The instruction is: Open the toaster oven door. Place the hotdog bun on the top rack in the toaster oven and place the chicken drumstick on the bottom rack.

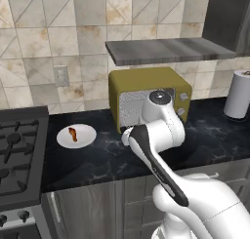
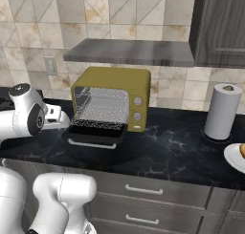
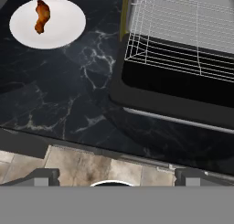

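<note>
Toaster oven door (image 2: pixel 98 131) lies folded flat on the black marble counter (image 2: pixel 167 147), silver handle toward the counter edge, exposing the wire-mesh cavity of the mustard-yellow toaster oven (image 2: pixel 117 80); the opening step reads as complete. Gripper (image 3: pixel 116 175) hangs above the counter's front edge, left of the door, jaws spread fully apart and holding nothing. The step in hand is judged to be the turn toward the food: the next move calls for reaching to one item, closing on it, and carrying it to its rack.

The hand view and left base view show the chicken drumstick (image 3: pixel 41 16) on a white plate (image 3: pixel 68 29) left of the oven. The right base view alone shows a second plate (image 2: pixel 233 159) far right, beyond the paper-towel roll (image 2: pixel 222 111), bearing an orange-tan piece (image 2: pixel 242 150), probably the hotdog bun, cut off by the frame.
</note>
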You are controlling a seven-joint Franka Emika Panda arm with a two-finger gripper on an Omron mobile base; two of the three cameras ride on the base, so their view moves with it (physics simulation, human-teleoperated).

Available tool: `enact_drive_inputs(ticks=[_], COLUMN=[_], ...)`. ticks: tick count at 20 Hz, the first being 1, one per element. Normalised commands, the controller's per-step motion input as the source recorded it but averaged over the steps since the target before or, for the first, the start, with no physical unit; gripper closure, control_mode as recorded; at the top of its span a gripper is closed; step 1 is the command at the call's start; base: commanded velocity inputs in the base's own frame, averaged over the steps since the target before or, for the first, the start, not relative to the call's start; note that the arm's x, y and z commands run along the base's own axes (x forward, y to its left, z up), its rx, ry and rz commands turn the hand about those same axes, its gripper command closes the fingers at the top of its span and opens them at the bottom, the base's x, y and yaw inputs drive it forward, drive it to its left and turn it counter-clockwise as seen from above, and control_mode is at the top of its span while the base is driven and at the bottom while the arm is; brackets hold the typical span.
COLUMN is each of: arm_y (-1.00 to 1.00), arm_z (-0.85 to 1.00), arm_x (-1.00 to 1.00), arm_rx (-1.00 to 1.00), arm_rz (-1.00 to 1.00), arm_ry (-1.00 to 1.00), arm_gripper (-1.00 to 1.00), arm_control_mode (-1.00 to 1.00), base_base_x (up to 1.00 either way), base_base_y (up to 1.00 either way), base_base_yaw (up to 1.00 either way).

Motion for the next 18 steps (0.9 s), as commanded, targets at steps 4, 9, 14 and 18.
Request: enact_drive_inputs(ticks=[4,9,14,18], arm_y=[0.0,0.0,0.0,0.0], arm_z=[0.0,0.0,0.0,0.0], arm_x=[0.0,0.0,0.0,0.0], arm_rx=[0.0,0.0,0.0,0.0], arm_rz=[0.0,0.0,0.0,0.0], arm_ry=[0.0,0.0,0.0,0.0], arm_gripper=[-1.0,-1.0,-1.0,-1.0], arm_control_mode=[1.0,1.0,1.0,1.0], base_base_x=[0.02,0.28,0.33,0.33], base_base_y=[0.72,0.62,0.42,0.24], base_base_yaw=[-0.07,-0.1,-0.03,0.0])
